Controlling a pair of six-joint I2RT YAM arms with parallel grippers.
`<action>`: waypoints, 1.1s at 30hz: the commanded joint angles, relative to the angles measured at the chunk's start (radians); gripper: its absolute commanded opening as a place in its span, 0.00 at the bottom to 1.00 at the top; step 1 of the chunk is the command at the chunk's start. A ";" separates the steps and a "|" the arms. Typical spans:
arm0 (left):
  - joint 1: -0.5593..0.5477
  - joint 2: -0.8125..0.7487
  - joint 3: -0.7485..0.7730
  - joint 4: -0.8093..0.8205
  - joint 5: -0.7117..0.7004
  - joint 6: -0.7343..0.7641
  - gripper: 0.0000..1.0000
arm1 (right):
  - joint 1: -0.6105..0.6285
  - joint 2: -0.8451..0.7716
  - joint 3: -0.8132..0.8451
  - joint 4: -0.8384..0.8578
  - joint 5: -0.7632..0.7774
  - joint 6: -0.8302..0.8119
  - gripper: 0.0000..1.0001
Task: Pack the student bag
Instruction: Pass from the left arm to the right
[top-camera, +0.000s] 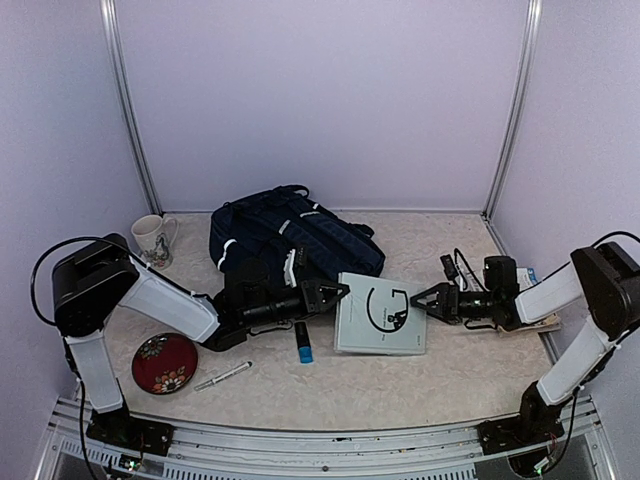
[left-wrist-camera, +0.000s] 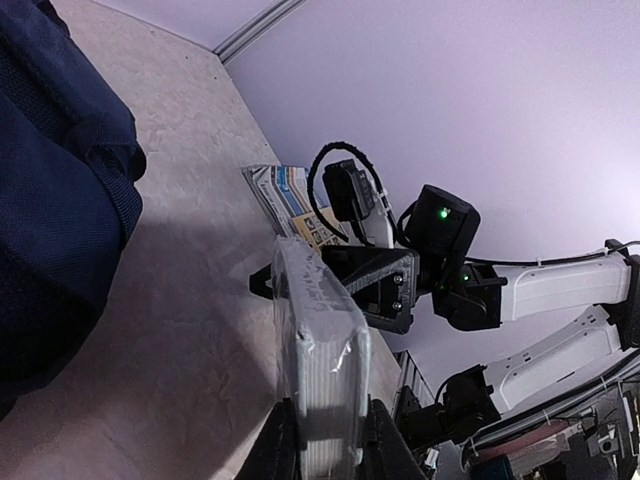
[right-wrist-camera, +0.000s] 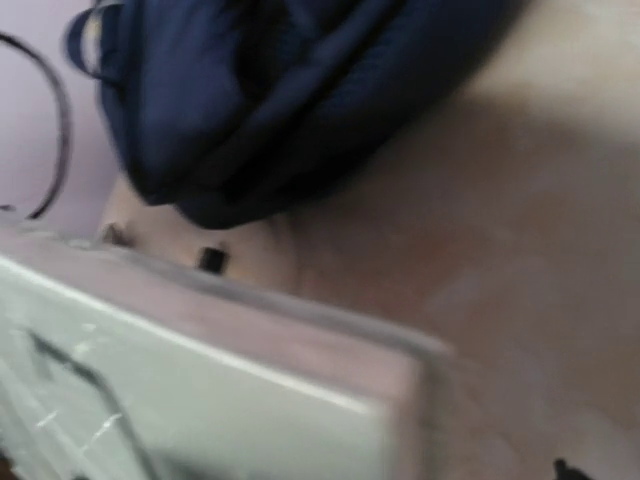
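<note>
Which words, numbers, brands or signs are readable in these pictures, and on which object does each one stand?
No text can be read as words.
On the grey book: a black curved sign on the cover, legible as a large "G".
On the printed leaflet: blue and black print, too small to read.
On the mug: a coloured pattern only, no words visible.

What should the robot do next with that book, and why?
Probably close the right gripper on the book. The left gripper pinches the book's left edge, while the right one's jaws stand open at the opposite edge. A two-sided hold would likely steady the book for carrying to the backpack.
</note>
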 joint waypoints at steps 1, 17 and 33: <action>0.015 0.006 0.023 0.185 0.036 -0.033 0.00 | -0.006 0.042 -0.020 0.210 -0.144 0.070 0.96; 0.040 0.022 0.009 0.219 0.037 -0.054 0.00 | 0.144 -0.112 0.021 0.179 -0.224 0.097 0.60; 0.054 -0.032 0.056 0.019 0.078 0.067 0.78 | 0.140 -0.400 0.127 -0.210 -0.096 0.029 0.00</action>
